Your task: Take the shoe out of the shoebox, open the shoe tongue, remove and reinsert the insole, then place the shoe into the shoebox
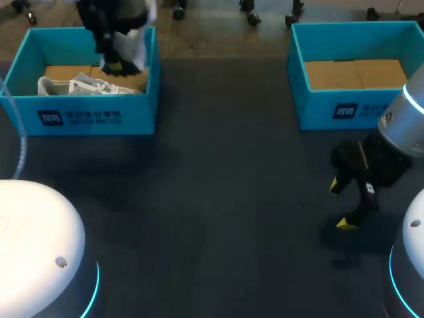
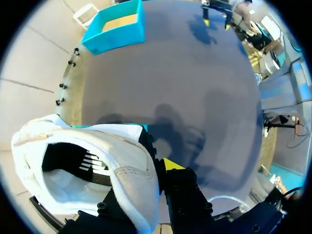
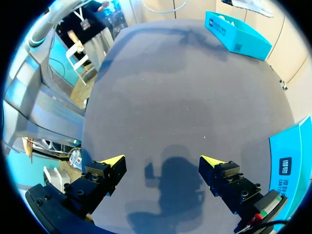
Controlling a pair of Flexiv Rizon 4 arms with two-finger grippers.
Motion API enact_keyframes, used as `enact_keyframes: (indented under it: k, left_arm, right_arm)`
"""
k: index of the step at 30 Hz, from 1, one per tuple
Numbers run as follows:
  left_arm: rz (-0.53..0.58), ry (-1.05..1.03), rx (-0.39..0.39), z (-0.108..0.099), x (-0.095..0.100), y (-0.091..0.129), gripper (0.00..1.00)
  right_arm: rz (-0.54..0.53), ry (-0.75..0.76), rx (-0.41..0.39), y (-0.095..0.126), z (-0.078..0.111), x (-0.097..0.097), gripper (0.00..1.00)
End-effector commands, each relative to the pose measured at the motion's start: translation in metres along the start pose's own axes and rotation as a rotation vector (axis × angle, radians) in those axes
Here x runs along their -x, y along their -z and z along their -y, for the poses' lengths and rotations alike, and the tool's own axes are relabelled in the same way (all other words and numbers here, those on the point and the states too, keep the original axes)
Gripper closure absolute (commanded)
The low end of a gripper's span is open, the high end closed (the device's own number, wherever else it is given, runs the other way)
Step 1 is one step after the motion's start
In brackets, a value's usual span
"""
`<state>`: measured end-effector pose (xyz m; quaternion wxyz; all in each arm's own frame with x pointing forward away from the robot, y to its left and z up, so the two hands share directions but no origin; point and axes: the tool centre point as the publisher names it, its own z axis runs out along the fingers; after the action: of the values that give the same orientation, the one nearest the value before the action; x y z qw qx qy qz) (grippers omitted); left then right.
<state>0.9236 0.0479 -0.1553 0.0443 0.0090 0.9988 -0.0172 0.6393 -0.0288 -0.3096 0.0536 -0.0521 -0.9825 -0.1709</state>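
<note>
The only print I can spot is on the two blue boxes. The left box (image 1: 142, 99), at the table's far left corner, carries a left label (image 1: 79, 118) on its front wall: a dark square logo beside two rows of characters. The right box (image 1: 311, 109), at the far right corner, bears a matching right label (image 1: 358, 110). Both are too small to make out.

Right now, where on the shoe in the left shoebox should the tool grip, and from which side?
Grip the collar wall beside the opening of the shoe, coming from above. That rim is thin with the mouth open, and the shoebox walls block the sides.
</note>
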Motion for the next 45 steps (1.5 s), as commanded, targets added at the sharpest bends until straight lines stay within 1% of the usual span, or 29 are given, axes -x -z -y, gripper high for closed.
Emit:
enact_keyframes:
  k: [1, 3, 7, 8, 10, 11, 14, 18, 20, 23, 26, 27, 28, 29, 45]
  left_arm:
    - [-0.078, 0.031, -0.045, -0.034, 0.049, -0.009, 1.00]
    - [-0.095, 0.053, -0.052, -0.051, 0.068, -0.016, 1.00]
    - [-0.090, 0.058, -0.043, -0.072, 0.090, -0.023, 1.00]
    - [-0.094, 0.053, -0.047, -0.081, 0.101, -0.025, 1.00]
    - [-0.105, 0.044, -0.047, -0.090, 0.110, -0.028, 1.00]
    - [-0.118, 0.053, -0.051, -0.097, 0.117, -0.031, 1.00]
    - [-0.120, 0.046, -0.028, -0.110, 0.130, -0.040, 1.00]
    - [-0.142, 0.031, -0.053, -0.127, 0.140, -0.048, 1.00]
    - [-0.138, 0.017, -0.058, -0.134, 0.143, -0.050, 1.00]
    - [-0.119, -0.062, -0.070, -0.145, 0.146, -0.053, 1.00]
    - [-0.115, -0.182, -0.064, -0.157, 0.148, -0.055, 1.00]
    - [-0.111, -0.248, -0.073, -0.161, 0.148, -0.055, 1.00]
    - [-0.071, -0.345, -0.037, -0.169, 0.144, -0.055, 1.00]
    - [-0.012, -0.385, 0.025, -0.175, 0.142, -0.056, 1.00]
    - [-0.012, -0.385, 0.025, -0.175, 0.142, -0.056, 1.00]
  right_arm:
    - [0.001, -0.001, -0.003, 0.000, 0.000, -0.001, 0.00]
    - [0.001, -0.001, -0.003, 0.000, 0.000, -0.001, 0.00]
    - [0.001, -0.001, -0.003, 0.000, 0.000, -0.001, 0.00]
    - [0.001, -0.001, -0.003, 0.000, 0.000, -0.001, 0.00]
    - [0.001, -0.001, -0.003, 0.000, 0.000, -0.001, 0.00]
    - [0.001, -0.001, -0.003, 0.000, 0.000, -0.001, 0.00]
    - [0.001, -0.001, -0.003, 0.000, 0.000, -0.001, 0.00]
    - [0.001, -0.001, -0.003, 0.000, 0.000, -0.001, 0.00]
    - [0.001, -0.001, -0.003, 0.000, 0.000, -0.001, 0.00]
    - [0.001, -0.001, -0.003, 0.000, 0.000, -0.001, 0.00]
    - [0.001, -0.001, -0.003, 0.000, 0.000, -0.001, 0.00]
    - [0.001, -0.001, -0.003, 0.000, 0.000, -0.001, 0.00]
    - [0.001, -0.001, -0.003, 0.000, 0.000, -0.001, 0.00]
    - [0.001, -0.001, -0.003, 0.000, 0.000, -0.001, 0.00]
    - [0.001, -0.001, -0.003, 0.000, 0.000, -0.001, 0.00]
